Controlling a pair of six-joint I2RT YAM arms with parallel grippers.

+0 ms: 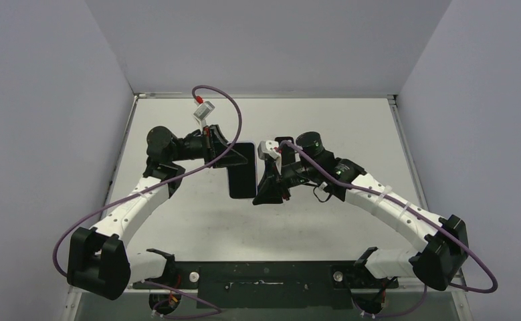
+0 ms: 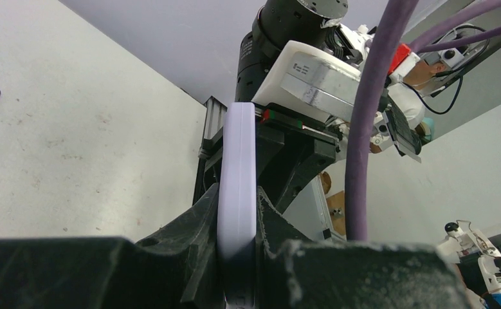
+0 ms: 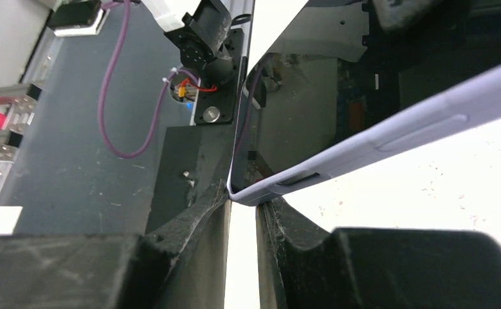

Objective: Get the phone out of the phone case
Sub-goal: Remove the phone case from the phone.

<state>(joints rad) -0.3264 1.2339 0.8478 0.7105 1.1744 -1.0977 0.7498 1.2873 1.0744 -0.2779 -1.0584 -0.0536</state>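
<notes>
left tool (image 2: pixel 238 251) clamped on phone case (image 2: pixel 238 167); right tool (image 3: pixel 242 212) nearly closed, pinching its corner; you should peel that lip off the phone (image 1: pixel 243 175) slowly

I see the phone case (image 3: pixel 389 138) as smooth, matt pale plastic, the phone screen (image 3: pixel 312 109) glossy and mirror-like. The fingers (image 3: pixel 170 257) look rough, matt black.

Right tool (image 3: pixel 242 206) pinching lavender phone case (image 3: pixel 389 138) corner; dark phone (image 3: pixel 299 109) seated inside.
</notes>
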